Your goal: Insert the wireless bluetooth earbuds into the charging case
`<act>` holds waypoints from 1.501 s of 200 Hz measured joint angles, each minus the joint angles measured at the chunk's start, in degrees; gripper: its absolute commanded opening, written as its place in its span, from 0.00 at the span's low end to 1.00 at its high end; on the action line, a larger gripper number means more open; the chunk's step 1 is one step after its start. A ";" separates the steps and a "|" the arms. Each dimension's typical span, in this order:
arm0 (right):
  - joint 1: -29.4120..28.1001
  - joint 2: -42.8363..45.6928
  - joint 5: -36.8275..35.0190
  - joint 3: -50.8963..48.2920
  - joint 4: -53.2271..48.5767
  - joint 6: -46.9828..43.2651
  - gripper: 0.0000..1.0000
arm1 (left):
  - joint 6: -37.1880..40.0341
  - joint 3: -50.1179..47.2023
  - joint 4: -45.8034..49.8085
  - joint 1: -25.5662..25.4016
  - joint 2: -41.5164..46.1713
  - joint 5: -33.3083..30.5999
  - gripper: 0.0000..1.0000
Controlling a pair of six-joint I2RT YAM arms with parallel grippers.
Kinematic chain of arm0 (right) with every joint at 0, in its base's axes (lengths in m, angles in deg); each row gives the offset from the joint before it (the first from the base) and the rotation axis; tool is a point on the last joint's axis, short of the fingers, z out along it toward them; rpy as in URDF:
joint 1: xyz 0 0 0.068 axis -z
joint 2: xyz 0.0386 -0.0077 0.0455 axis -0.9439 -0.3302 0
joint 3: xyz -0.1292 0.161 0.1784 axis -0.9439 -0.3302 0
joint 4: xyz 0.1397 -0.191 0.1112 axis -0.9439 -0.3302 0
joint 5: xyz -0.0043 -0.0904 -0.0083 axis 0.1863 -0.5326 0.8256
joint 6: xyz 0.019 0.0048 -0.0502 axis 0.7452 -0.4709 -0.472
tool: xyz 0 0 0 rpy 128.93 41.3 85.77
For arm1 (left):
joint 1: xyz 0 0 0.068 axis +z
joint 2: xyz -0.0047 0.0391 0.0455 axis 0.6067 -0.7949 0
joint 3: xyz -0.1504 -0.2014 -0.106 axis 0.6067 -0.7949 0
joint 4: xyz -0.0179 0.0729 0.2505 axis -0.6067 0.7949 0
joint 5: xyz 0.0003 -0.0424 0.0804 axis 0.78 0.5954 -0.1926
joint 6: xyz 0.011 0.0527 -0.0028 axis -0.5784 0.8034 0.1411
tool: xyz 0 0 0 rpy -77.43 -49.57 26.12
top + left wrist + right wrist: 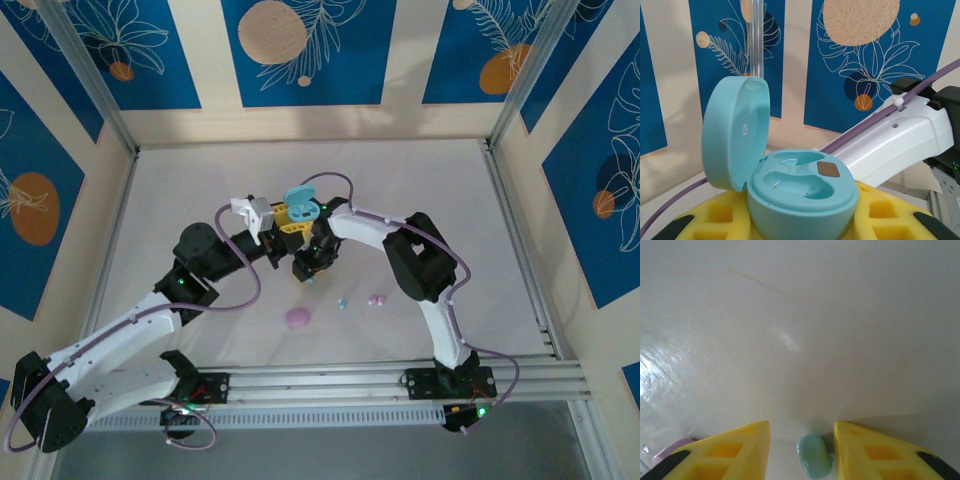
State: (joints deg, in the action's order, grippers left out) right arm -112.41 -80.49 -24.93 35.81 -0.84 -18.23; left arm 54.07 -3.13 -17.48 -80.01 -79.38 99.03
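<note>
The right pincer (801,429) straddles the teal earbud (815,462), fingers spread apart.

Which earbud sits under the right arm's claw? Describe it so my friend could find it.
On the white table, find the right gripper pointing down near the middle. Between its open yellow fingers lies a tiny teal earbud, flat on the table. The other teal earbud and the pink earbuds lie in the open, nearer the table's near edge.
</note>
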 measured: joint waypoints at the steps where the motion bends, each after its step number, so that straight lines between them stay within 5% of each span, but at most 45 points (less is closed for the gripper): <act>1: 0.00 0.04 0.00 -0.04 0.00 0.00 0.39 | 0.00 0.00 0.00 0.00 0.00 0.00 0.26; 213: -2.03 -0.68 -6.49 2.84 -5.42 10.54 0.38 | -0.20 0.00 -0.44 0.00 -0.68 0.02 0.26; 300: -3.48 -2.60 -10.08 5.68 -8.11 12.63 0.28 | -0.20 0.00 -0.44 0.00 -0.68 0.02 0.26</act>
State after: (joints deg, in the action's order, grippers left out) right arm -115.88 -83.10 -35.01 41.49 -8.95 -5.59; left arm 53.88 -3.13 -17.92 -80.01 -80.06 99.05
